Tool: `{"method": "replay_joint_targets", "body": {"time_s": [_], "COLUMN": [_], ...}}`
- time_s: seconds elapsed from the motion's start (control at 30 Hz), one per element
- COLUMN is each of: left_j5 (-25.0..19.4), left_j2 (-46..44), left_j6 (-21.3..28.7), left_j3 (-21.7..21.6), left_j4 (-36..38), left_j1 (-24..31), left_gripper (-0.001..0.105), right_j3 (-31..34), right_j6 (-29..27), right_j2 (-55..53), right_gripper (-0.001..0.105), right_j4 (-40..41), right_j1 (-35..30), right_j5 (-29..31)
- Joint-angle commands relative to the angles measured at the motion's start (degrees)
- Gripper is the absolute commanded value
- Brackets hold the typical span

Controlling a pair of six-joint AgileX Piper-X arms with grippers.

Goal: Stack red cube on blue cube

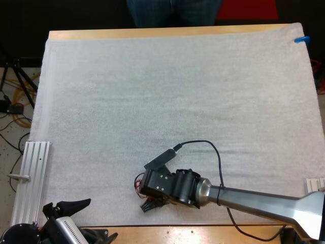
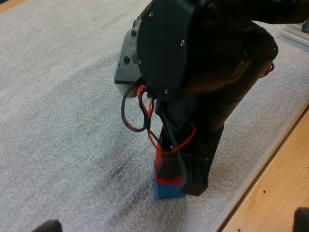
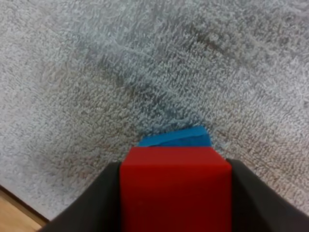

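Two cubes are seen together at the near edge of the mat, the red one clamped in the right gripper [image 1: 148, 206].

A wooden table [image 1: 152, 33] is covered almost wholly by a white mat [image 1: 177, 101], and a person's legs [image 1: 172, 11] are seen beyond its far side. The right arm [image 1: 264, 201] is stretched in from the right, along the mat's near edge, to a spot slightly left of centre. The left gripper [image 1: 101, 218] is kept at the near left corner, its fingers spread wide and clear of anything. The right gripper's fingers [image 3: 91, 203] are pressed on the red cube [image 3: 175, 188] from both sides. That cube is held directly on top of the blue cube [image 2: 169, 189], which is set on the mat; the two appear to touch.
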Motion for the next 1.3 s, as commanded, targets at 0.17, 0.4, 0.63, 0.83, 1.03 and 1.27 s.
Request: {"method": "replay_joint_targets", "body": {"time_s": [0.17, 0.4, 0.63, 0.83, 1.03, 1.27], "left_j5": [0.4, 0.4, 0.4, 0.4, -5.7, -5.8], "left_j2": [-0.1, -0.1, -0.1, 0.1, 6.3, 20.8], "left_j6": [0.3, 0.3, 0.3, 0.3, -0.1, 0.4], "left_j3": [-0.4, -0.4, -0.4, 0.2, 2.3, 3.6], "left_j4": [0.1, 0.1, 0.1, -5.9, -16.5, -35.3], "left_j1": [-0.3, -0.3, -0.3, -0.3, -0.3, -0.3], "left_gripper": [0.087, 0.087, 0.087, 0.087, 0.087, 0.087], "right_j3": [-0.2, -0.2, -1.2, -2.3, -2.3, -2.3], "right_j6": [-0.1, -0.1, -0.4, -3.9, -9.9, -22.0], "right_j2": [-0.2, -0.6, -6.9, -14.8, -16.4, -16.4], "right_gripper": [0.061, 0.063, 0.063, 0.063, 0.063, 0.063], "right_j4": [-0.2, 0.0, 3.1, 4.0, 3.8, 2.5], "right_j1": [0.0, 0.0, 0.0, -2.1, -14.3, -30.3], "right_j5": [-0.4, 0.0, 2.2, 3.0, -0.5, -2.8]}}
